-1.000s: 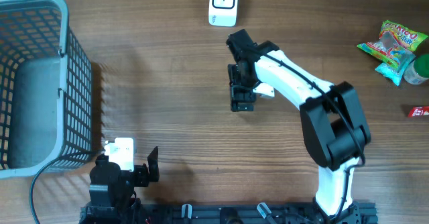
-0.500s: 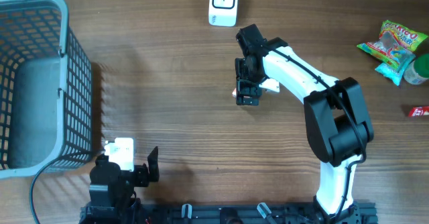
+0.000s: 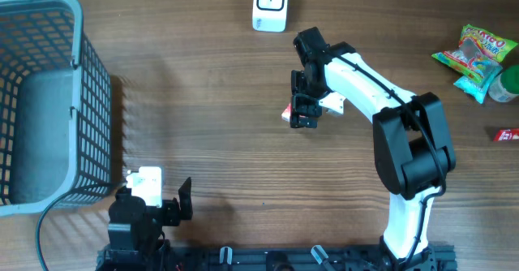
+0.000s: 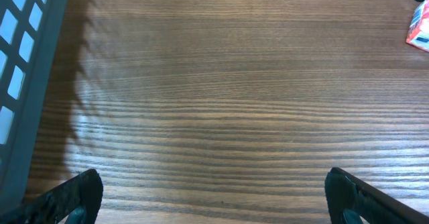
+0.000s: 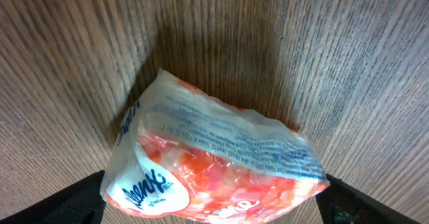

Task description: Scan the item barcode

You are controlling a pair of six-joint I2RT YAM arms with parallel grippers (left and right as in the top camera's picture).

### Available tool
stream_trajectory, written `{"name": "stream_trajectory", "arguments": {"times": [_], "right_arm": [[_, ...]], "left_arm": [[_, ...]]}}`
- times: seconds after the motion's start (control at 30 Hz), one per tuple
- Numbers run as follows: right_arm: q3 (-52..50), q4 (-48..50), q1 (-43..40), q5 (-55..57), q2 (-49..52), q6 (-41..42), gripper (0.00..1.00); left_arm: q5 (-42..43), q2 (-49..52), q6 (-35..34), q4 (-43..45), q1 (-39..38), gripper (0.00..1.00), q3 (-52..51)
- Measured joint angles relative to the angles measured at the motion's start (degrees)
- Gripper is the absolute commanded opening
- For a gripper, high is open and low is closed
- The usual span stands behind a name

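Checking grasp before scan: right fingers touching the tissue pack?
Cannot tell. Right wrist view: the tissue pack ends close to both fingers at the frame's bottom corners, but neither gap nor contact shows plainly.

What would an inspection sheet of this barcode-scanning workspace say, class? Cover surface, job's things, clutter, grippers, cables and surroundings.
Surface: brown wood-grain table, with a glare patch beside the basket.
Job's things: orange-and-white plastic tissue pack lying under the right arm; white box-shaped scanner at the far edge, apart from the pack.
Clutter: grey plastic mesh basket at left; green-and-yellow snack packets, a green round thing and a small red item at right.
Grippers: right gripper over the pack, jaws wide on either side of it; left gripper near the basket, jaws open, empty.
Cables: dark cable curving by the basket's near corner.
Surroundings: nothing seen.
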Motion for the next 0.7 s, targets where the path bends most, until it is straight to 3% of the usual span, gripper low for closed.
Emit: {"name": "stream_trajectory", "arguments": {"times": [0.33, 0.5, 0.7], "right_arm": [[-0.46, -1.20, 0.00, 3.58, 0.00, -0.04, 0.96], [-0.76, 0.11, 0.33, 5.86, 0.00, -8.04, 0.73], [-0.76, 1.90, 0.42, 8.48, 0.00, -19.37, 0.63]], "left_arm": [[0.00, 0.00, -0.02, 0.00, 0.00, 1.00, 0.00], [0.00, 0.00, 0.00, 0.00, 0.00, 1.00, 0.00], [0.00, 0.00, 0.00, -0.02, 0.00, 1.00, 0.00]]}}
